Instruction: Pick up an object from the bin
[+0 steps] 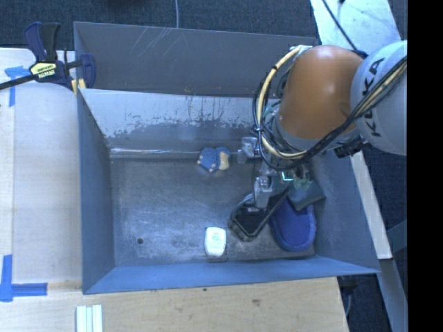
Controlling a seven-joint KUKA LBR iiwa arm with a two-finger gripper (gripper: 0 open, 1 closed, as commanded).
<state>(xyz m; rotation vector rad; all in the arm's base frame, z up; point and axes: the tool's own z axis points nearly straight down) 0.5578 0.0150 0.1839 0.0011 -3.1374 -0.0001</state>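
Note:
My gripper [262, 189] hangs low over the right half of the bin, under the arm's orange cover. Directly below it lies a flat black object [248, 221], tilted, with its upper end touching or very near the gripper. A blue oval object [295, 229] sits just to the right of the black one, against the bin's right wall. A small white block [215, 242] rests near the front wall, to the left of the black object.
A small blue and yellow thing [212, 160] lies by the back wall, left of the gripper. The left half of the bin floor is bare grey metal. The arm and its cables hide the bin's back right corner.

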